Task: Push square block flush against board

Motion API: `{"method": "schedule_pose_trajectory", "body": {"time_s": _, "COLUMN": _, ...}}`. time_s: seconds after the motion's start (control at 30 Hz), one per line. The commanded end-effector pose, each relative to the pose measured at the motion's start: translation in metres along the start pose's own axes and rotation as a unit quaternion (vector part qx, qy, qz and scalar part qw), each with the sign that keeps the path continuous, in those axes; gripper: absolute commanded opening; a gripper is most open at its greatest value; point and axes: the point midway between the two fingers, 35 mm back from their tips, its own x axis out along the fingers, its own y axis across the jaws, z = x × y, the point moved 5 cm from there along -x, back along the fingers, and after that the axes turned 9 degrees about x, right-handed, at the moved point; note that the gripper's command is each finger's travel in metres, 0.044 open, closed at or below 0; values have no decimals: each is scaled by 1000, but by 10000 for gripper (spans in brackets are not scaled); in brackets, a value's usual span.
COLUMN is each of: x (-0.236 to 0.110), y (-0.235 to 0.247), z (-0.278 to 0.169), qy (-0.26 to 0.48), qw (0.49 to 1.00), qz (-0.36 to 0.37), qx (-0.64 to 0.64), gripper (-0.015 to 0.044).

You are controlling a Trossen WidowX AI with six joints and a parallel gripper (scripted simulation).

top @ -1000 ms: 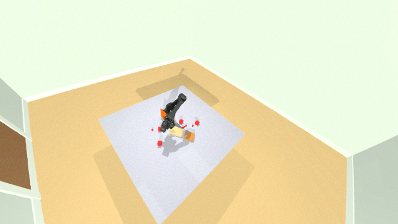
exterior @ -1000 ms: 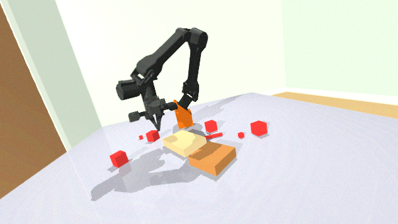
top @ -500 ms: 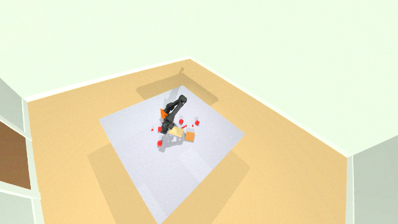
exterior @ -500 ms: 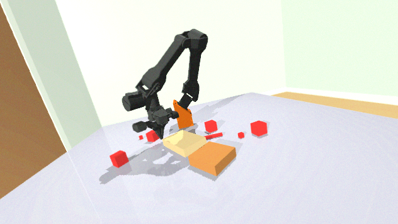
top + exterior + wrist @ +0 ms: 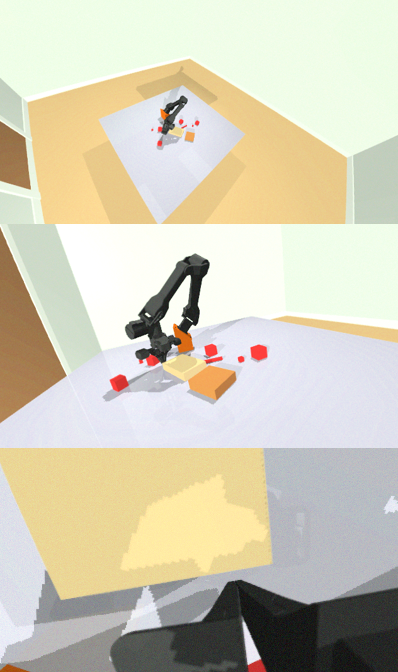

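Square block [image 5: 184, 366], pale yellow, lies flat on the grey table top [image 5: 299, 400], near the middle of the table in the top view [image 5: 177, 131]. Orange board [image 5: 213, 380] lies flat just beside it, on the side away from the arm; a narrow gap still parts the block from the board, and whether an edge of the one is even with an edge of the other cannot be told. In the top view [image 5: 189, 136] the two read as nearly touching. Gripper [image 5: 159, 357] is low at the table, just beside the block's far-left side; fingers fully closed, nothing between them. Wrist view: closed dark fingertips sit at the bottom of the frame, with the block's top face [image 5: 150, 513] just ahead and a narrow strip of grey table between; contact cannot be told. Black arm [image 5: 176, 287] folds up and over from an orange base [image 5: 184, 341] behind the block. Scattered around: several red cubes, e.g. [image 5: 119, 382], [image 5: 259, 352], [image 5: 210, 350], and a short red stick [image 5: 214, 360] near the block's far corner.
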Motion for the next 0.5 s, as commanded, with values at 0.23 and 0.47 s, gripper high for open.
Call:
{"method": "schedule_pose_trajectory", "body": {"time_s": 0.23, "x": -2, "y": -1, "z": 14, "qy": -2, "qw": 1000, "qz": -2, "qx": -1, "gripper": 0}}
{"method": "schedule_pose_trajectory", "body": {"time_s": 0.47, "x": -2, "y": 0, "z": 22, "qy": -2, "qw": 1000, "qz": -3, "qx": -1, "gripper": 0}}
